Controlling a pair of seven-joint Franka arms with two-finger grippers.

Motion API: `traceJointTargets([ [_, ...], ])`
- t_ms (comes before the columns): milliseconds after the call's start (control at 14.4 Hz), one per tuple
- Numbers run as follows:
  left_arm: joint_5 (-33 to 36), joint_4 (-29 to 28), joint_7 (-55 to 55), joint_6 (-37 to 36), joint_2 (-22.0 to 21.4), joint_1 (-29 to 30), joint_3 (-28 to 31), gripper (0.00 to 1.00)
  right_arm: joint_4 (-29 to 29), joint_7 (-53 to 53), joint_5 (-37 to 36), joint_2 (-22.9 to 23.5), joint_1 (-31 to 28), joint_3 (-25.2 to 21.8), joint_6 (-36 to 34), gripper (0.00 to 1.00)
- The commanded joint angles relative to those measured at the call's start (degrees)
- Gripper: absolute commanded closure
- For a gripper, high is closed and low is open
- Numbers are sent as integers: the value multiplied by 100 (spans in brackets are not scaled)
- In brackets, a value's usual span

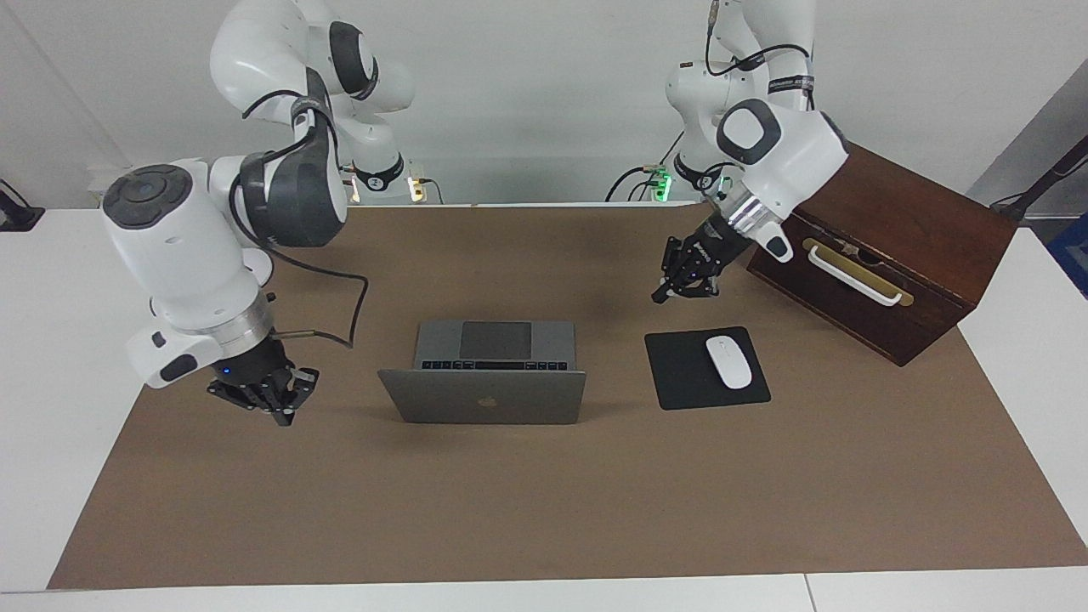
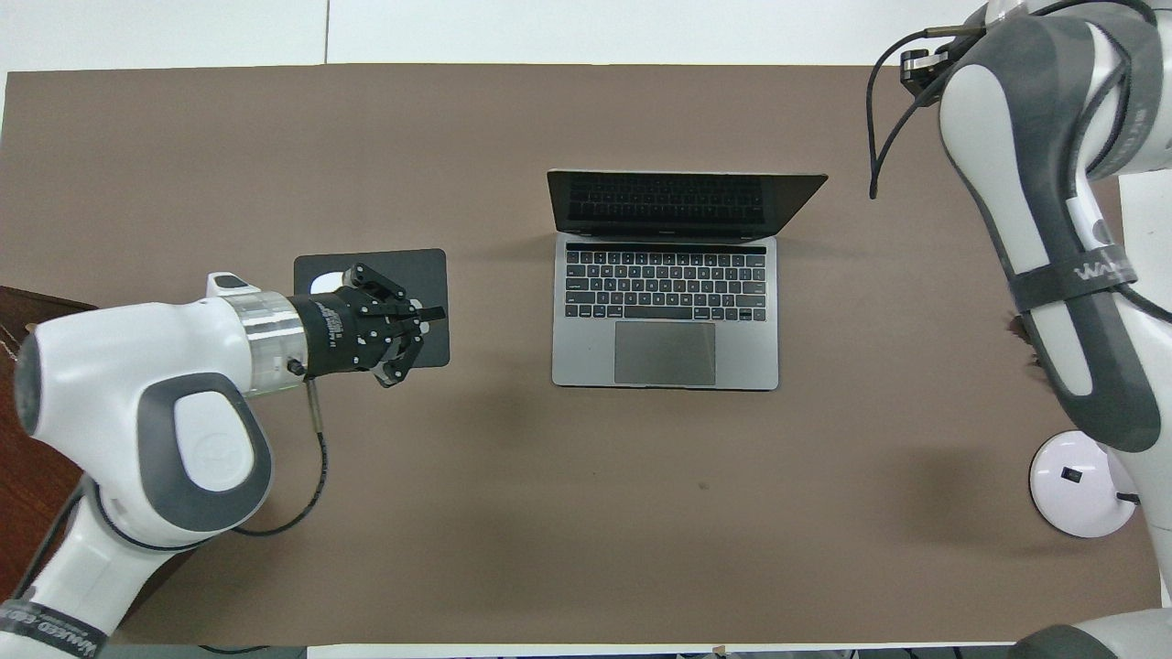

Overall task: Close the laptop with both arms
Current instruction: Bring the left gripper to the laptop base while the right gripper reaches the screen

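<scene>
The laptop (image 1: 482, 395) (image 2: 666, 311) stands open in the middle of the brown mat, its lid upright with the apple logo showing in the facing view. My left gripper (image 1: 663, 295) (image 2: 438, 314) hangs shut and empty over the mat by the mouse pad, toward the left arm's end from the laptop. High over the mat beside the lid, toward the right arm's end, my right gripper (image 1: 283, 415) is shut on nothing. In the overhead view the right arm's own links hide that gripper. Neither gripper touches the laptop.
A black mouse pad (image 1: 680, 374) (image 2: 417, 265) carries a white mouse (image 1: 729, 362). A dark wooden box (image 1: 884, 255) with a white handle stands at the left arm's end. A white lamp base (image 2: 1080, 485) sits at the right arm's end.
</scene>
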Motion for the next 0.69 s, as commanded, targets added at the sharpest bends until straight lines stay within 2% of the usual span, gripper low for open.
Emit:
traceJointTargets([
  [0, -539, -237, -328, 1037, 278, -767, 53, 100, 141, 359, -169, 105, 207, 30, 4, 100],
  [139, -995, -299, -328, 1829, 533, -1181, 53, 100, 132, 483, -256, 132, 375, 30, 83, 100],
  [277, -1541, -238, -319, 2252, 823, -1401, 53, 100, 123, 553, -354, 158, 489, 39, 162, 100],
  [485, -1701, -124, -302, 2806, 1262, -1796, 53, 100, -9, 842, -450, 211, 787, 30, 408, 100],
  [624, -1710, 25, -302, 2913, 1570, -1947, 53, 100, -18, 1036, -512, 281, 937, 39, 513, 100],
])
